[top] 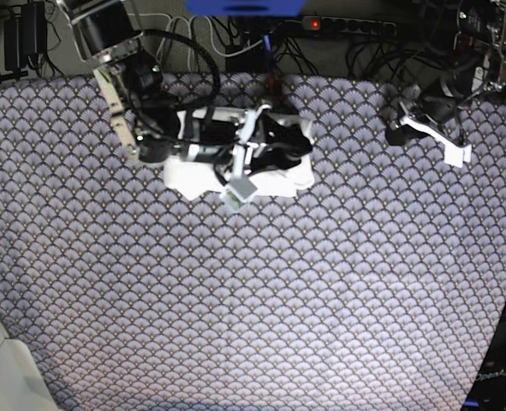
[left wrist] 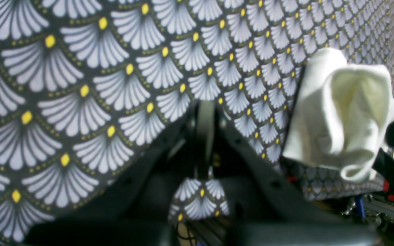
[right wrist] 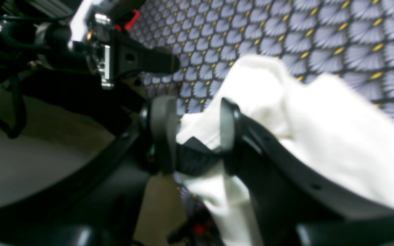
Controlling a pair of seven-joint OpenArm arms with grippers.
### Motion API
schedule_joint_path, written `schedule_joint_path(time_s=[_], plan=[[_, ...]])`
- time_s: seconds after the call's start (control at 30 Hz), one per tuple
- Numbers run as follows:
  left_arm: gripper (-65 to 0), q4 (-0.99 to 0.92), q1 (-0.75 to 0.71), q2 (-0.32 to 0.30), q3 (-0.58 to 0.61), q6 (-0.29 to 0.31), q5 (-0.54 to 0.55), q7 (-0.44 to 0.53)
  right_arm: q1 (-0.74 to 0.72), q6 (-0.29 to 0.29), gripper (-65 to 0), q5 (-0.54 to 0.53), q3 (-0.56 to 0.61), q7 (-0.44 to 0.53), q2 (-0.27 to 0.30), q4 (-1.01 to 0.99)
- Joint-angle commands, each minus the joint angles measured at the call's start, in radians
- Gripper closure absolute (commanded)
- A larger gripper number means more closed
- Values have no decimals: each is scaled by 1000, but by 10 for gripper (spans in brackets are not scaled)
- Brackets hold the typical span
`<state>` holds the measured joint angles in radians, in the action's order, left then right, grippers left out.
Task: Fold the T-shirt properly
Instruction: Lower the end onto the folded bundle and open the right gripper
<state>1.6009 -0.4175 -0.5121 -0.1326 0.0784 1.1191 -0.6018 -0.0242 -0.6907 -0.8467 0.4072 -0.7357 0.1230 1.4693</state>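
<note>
T-shirt sits bunched in a white heap at the far edge of the patterned worktop, directly under the right hand. No print visible, only plain white cloth.

Right hand: jaws partway apart, w/ white cloth and a dark strap-like piece seen between the pads. No hold on the shirt, the cloth is only in view behind the jaws.

Left hand: closed, nothing of the shirt in it; hovers over bare worktop, shirt well off to its right side.

Handling, as a guess: light, very soft, no stiffness, so it'll droop and crumple wherever unsupported. Cotton-type surface should grip OK, not slippery, not fragile. One-hand lift will just drag a wad.

Where to grab: edges/corners, e.g. shoulder seam or hem corner, one per hand, thin single layer pinched deep betw. pads. Currently too crumpled to tell which edge is which; needs spreading flat first.
</note>
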Motion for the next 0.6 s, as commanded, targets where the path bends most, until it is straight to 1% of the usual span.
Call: schedule_joint_path(time_s=[0.0, 0.13, 0.23, 0.33, 0.43, 0.5, 0.57], plan=[[-3, 17, 4, -12, -3, 10, 14, 10, -16, -7, -196, -21, 22, 44, -4, -14], [-3, 17, 4, -10, -2, 10, 17, 9, -53, -7, -196, -21, 98, 137, -4, -160], [-3, 19, 4, -10, -6, 10, 17, -34, -81, -7, -196, -21, 141, 184, -4, -249], [-3, 19, 4, -9, -8, 10, 16, -59, -107, -7, -196, -23, 155, 215, -3, -302], [-3, 19, 4, -9, -3, 10, 16, -60, -108, -7, -196, -23, 154, 207, 2, -278], [-3, 26, -1, -9, -2, 10, 17, -60, -93, -7, -196, -23, 154, 206, 7, -201], [-4, 55, -24, -9, -2, 10, 14, -56, -59, -7, -196, -23, 151, 179, 30, -108]])
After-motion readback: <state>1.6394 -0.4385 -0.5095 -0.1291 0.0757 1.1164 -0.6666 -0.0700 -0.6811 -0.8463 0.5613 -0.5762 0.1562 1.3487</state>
